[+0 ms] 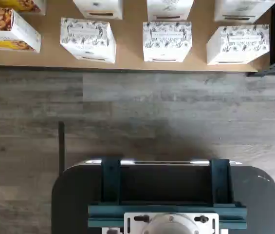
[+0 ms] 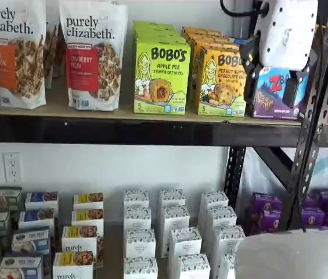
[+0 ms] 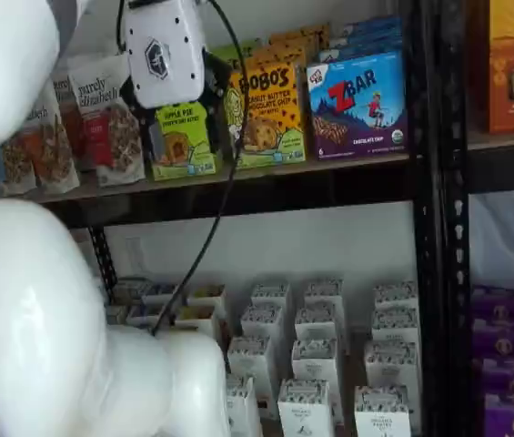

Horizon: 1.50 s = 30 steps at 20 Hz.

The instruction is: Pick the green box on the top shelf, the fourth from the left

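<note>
Green box stands at the front edge of the top shelf, betw. granola bag and yellow-orange Bobo's box — untouched. Gripper hangs up at shelf height, off to the box's right, not on it. Jaws side-on — can't tell whether spread. Wrist cam sees no green box. Approach, grasp, pull-out all left.

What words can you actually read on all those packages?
"BOBO'S APPLE PIE", "5": the green box.
"BOBO'S PEANUT BUTTER CHOCOLATE CHIP": orange box.
"ZBAR", "CHOCOLATE CHIP": blue box.
"purely elizabeth.": granola bags.
Small white boxes on the lower shelf: print too small to read.
</note>
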Tool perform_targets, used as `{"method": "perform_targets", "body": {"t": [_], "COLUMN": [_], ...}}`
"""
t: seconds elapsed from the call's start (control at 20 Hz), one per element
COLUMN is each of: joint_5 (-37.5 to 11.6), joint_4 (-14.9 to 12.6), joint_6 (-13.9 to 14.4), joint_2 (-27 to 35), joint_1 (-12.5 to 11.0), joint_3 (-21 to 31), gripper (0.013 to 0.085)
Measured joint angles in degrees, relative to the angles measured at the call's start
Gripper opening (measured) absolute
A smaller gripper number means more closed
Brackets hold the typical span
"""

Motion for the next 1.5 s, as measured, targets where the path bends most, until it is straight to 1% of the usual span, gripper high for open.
{"method": "perform_targets", "body": {"t": [0.05, 0.1, 0.15, 0.2, 0.4, 0.85, 1.0, 1.15, 1.2, 1.35, 1.5], "joint_5": [-0.6, -3.5, -4.9, -5.3, -5.6, -7.2, -8.5, -10.3, -10.8, -11.6, -13.4], "joint_4": [0.2, 1.2, 1.8, 2.0, 1.8, 1.1, 0.9, 0.4, 0.1, -2.3, -3.0], "joint_6": [-0.1, -0.8, -1.2, -1.3, -1.0, 1.0, 2.6, 5.1, 6.1, 9.5, 11.4], "joint_2": [-0.4, -2.2, -3.0, -3.2, -3.2, -3.4, -2.8, -2.2, -1.9, -0.8, -0.1], "joint_1": [-0.2, -1.2, -1.7, -1.9, -1.5, 0.8, 2.6, 5.4, 6.5, 10.6, 12.5], "joint_3": [0.3, 1.9, 2.6, 2.8, 2.9, 3.3, 3.2, 3.2, 3.2, 2.9, 3.1], "gripper": [0.0850, 0.0850, 0.0850, 0.0850, 0.0850, 0.0850, 0.0850, 0.0850, 0.0850, 0.0850, 0.0850]}}
